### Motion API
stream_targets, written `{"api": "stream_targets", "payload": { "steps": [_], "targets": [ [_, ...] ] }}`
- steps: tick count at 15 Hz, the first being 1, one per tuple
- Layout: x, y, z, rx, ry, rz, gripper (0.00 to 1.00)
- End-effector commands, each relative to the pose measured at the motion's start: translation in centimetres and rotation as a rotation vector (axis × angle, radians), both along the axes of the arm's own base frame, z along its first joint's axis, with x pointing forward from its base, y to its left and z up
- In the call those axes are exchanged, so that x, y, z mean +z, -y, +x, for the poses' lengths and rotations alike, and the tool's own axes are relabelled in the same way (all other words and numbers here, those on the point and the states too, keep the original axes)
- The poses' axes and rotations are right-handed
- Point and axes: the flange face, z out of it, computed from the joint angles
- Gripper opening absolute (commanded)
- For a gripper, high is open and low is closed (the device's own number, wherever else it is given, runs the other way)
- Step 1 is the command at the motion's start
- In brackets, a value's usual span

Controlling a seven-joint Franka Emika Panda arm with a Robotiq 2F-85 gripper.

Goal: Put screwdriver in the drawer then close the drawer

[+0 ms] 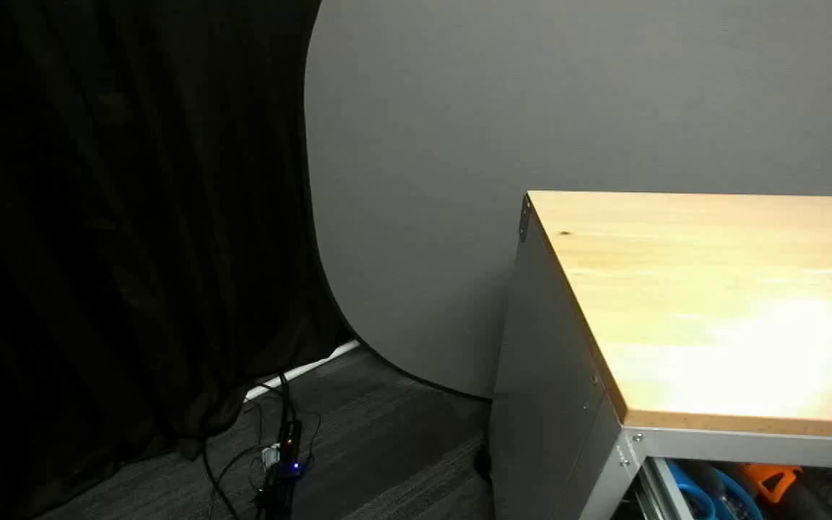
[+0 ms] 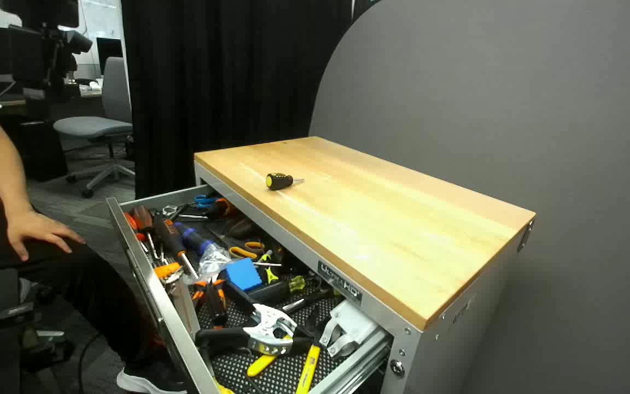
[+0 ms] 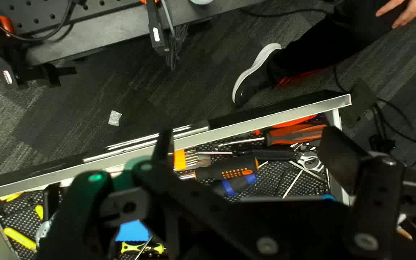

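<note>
A grey cabinet [image 1: 546, 390] shows in both exterior views, topped by a light wood surface [image 2: 380, 219]. Beneath it the wide, pale drawer [image 3: 265, 121] stands pulled out, loaded with loose tools [image 3: 226, 169]. In the wrist view the hand [image 3: 249, 141] shows against the drawer, its fingers [image 3: 338, 159] well apart and tools visible through the gap; how high it hangs I cannot tell. The small screwdriver [image 2: 281, 181], black and yellow, lies on its side on the surface in an exterior view. It sits near the front edge, outside the drawer and clear of the hand, handle end towards the drawer, shaft pointing towards the back
</note>
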Motion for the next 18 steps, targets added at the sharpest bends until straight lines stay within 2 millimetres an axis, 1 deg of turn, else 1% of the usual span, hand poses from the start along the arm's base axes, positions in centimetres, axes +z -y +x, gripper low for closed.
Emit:
{"api": "stream_targets", "payload": {
  "steps": [1,5,7,9,11,13,15,18],
  "targets": [
    [0.2,0.0,0.1,0.0,0.003,0.001,1.0],
    [0.6,-0.1,0.2,0.001,0.011,0.004,1.0],
    [0.0,-1.0,2.9,0.022,0.086,0.007,1.0],
    [-0.8,-2.4,6.5,0.043,0.17,0.038,1.0],
    [-2.0,-3.7,9.8,0.078,0.228,0.049,1.0],
    [-3.1,-4.6,12.9,0.115,0.268,0.039,1.0],
    [-4.1,-4.8,15.9,0.152,0.317,-0.004,1.0],
    [-4.7,-4.1,20.2,0.221,0.395,-0.108,1.0]
  ]
}}
